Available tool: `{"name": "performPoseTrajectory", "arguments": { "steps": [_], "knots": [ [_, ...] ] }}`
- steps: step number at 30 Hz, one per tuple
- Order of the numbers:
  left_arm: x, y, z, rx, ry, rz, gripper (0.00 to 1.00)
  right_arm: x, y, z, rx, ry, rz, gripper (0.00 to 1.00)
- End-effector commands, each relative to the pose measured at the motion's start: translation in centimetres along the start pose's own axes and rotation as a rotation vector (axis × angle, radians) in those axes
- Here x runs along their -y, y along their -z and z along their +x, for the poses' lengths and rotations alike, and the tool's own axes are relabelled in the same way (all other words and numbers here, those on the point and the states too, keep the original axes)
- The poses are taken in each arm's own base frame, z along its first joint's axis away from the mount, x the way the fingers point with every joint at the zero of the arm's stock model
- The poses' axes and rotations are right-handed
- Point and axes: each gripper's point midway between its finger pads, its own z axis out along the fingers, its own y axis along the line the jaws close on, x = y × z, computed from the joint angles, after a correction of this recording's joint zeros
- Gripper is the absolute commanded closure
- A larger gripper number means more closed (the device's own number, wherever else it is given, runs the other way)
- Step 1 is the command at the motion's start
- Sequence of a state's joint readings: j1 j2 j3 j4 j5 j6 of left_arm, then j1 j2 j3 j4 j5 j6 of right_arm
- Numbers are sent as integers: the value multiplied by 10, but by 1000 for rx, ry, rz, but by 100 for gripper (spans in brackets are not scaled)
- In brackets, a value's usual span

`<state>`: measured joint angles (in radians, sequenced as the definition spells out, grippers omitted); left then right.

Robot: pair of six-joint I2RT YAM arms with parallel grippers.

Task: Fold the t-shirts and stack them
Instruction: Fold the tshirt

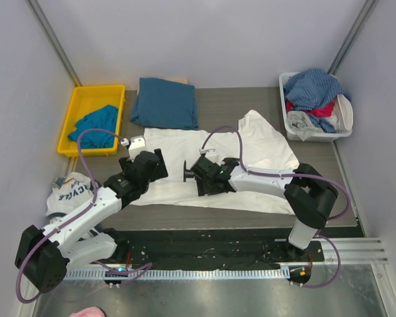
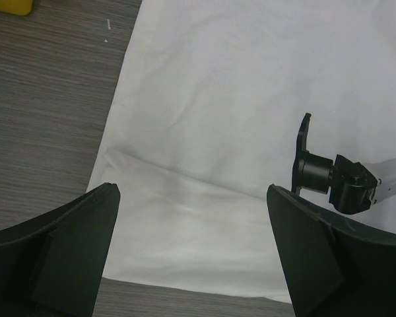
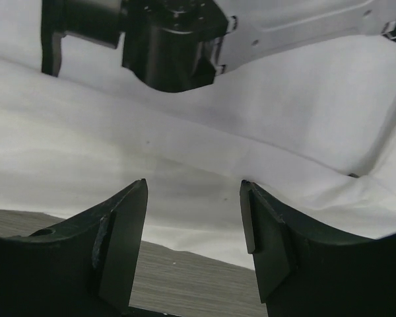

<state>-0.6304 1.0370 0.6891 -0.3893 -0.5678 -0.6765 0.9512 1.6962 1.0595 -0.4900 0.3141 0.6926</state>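
The white t-shirt [image 1: 257,148] lies spread flat in the middle of the table; a black and grey print shows on it. The dark blue t-shirt [image 1: 165,102] lies folded behind it. My left gripper [image 1: 148,173] hovers open and empty over the white shirt's near left part [image 2: 204,99], with the gripper [image 2: 193,191] just inside the shirt's near edge. My right gripper [image 1: 211,186] is reached out to the left, open and empty, above the shirt's near edge [image 3: 185,218], with the gripper [image 3: 193,185] over the cloth.
A yellow bin [image 1: 86,96] holding a teal cloth [image 1: 94,124] stands at the back left. A white basket [image 1: 297,132] of mixed clothes stands at the back right. A lettered white garment [image 1: 69,191] lies at the left. The right arm's elbow [image 2: 330,175] hangs to the right of the grippers.
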Motion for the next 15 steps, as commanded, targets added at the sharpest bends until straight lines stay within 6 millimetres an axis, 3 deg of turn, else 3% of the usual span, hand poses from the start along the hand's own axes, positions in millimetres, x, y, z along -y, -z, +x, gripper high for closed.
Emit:
{"name": "performPoseTrajectory", "arguments": {
  "steps": [1, 6, 11, 15],
  "knots": [
    [-4, 3, -8, 23, 18, -10, 0, -31, 1, -8, 59, 3, -13, 34],
    [-5, 2, -5, 19, 26, -10, 0, -38, -12, 3, 66, 30, 31, 34],
    [-7, 1, -3, 18, 28, -14, 0, -36, -24, 29, 35, 94, 79, 34],
    [-9, 1, -3, 17, 30, -18, 0, -35, -22, 50, 12, 138, 85, 34]
  ]
}}
